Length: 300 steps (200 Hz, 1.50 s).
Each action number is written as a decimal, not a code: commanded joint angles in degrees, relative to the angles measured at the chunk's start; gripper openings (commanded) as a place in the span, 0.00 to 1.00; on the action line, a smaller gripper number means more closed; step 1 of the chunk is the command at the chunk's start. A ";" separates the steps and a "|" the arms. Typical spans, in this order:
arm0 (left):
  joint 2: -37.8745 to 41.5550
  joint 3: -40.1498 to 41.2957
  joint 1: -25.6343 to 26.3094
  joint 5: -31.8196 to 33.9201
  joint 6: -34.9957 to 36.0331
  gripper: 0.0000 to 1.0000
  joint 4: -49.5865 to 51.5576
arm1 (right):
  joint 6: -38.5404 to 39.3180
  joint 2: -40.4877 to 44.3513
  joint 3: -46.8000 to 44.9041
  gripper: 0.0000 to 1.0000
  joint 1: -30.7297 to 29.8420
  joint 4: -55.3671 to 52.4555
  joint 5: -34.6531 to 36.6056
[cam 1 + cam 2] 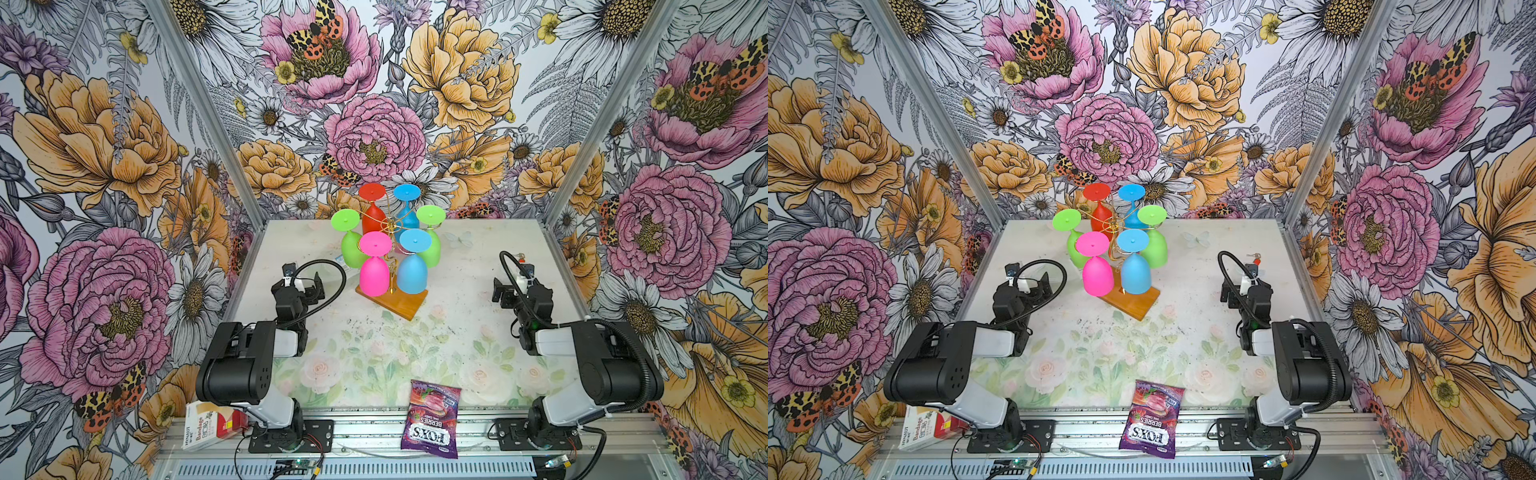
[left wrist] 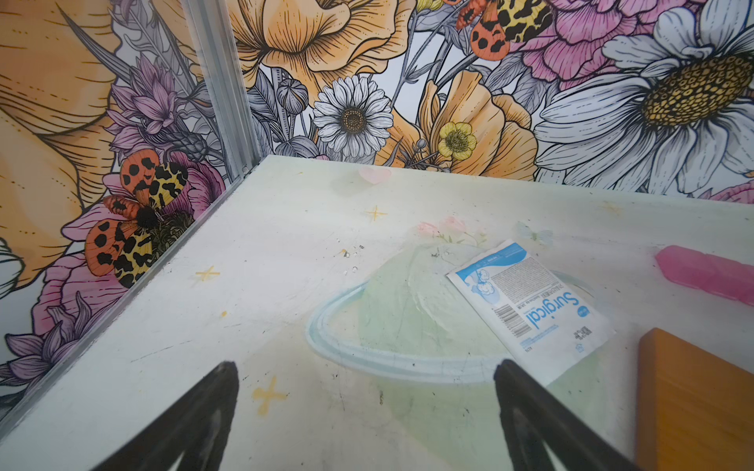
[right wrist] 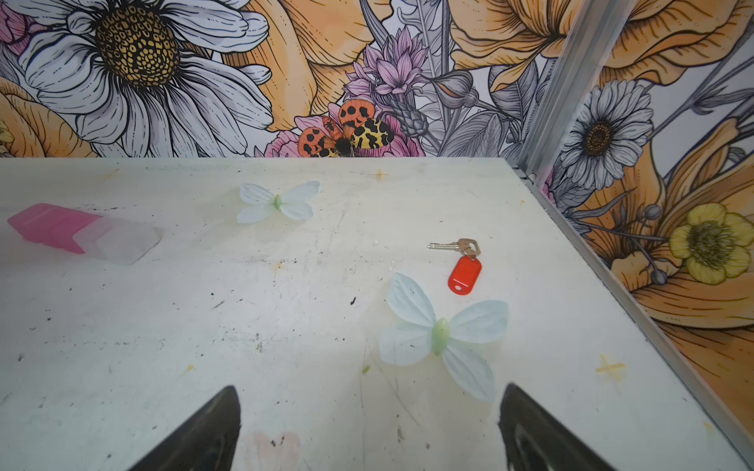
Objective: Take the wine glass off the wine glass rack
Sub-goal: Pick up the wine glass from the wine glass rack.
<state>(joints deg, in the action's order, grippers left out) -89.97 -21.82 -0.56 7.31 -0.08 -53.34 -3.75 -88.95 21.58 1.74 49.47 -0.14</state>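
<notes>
The wine glass rack (image 1: 390,226) (image 1: 1113,228) stands mid-table in both top views, gold wire on an orange-brown wooden base (image 1: 399,303) (image 2: 693,399). Several coloured wine glasses hang upside down from it: pink (image 1: 375,276) and blue (image 1: 411,274) at the front, two green at the sides, red and blue behind. My left gripper (image 1: 309,286) (image 2: 365,367) is open, low to the left of the rack and apart from it. My right gripper (image 1: 503,293) (image 3: 370,389) is open, well to the rack's right. Both are empty.
A surgical mask packet (image 2: 530,301) lies near the rack's left side. A pink and clear plastic case (image 3: 81,232) lies behind the rack. A key with a red tag (image 3: 463,265) lies at the far right. A candy bag (image 1: 432,417) and bandage box (image 1: 208,428) sit at the front edge.
</notes>
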 commanded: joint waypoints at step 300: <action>36.74 -34.21 5.46 -9.89 -4.09 0.99 76.41 | -28.93 16.09 52.40 0.71 -3.39 -65.61 -37.00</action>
<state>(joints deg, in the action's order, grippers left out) -54.83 -53.67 4.56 3.46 -4.56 16.03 -28.42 -71.26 69.54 -0.10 -14.13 -29.19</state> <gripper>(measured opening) 0.988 0.722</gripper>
